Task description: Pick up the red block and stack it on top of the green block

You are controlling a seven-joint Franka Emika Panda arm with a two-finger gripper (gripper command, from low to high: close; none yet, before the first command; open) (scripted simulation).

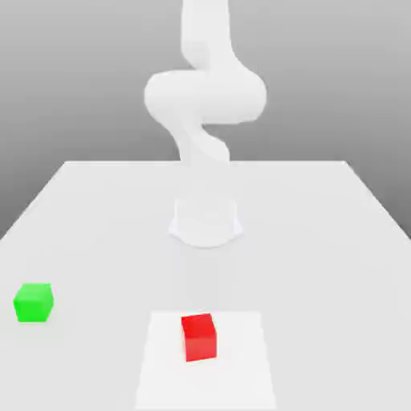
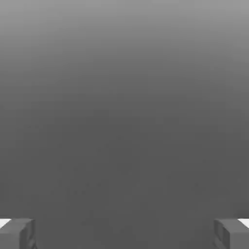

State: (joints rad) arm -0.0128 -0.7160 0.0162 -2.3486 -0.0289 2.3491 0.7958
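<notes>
The red block sits on a lighter square patch at the front middle of the table. The green block rests on the table toward the exterior view's left, apart from the red one. The white arm rises from its base at the table's middle and leaves the frame at the top. In the hand view my gripper is open: two grey fingertips stand far apart with nothing between them, facing a plain grey background.
The white table spreads wide around the arm's base. Its front corners run out of the exterior view.
</notes>
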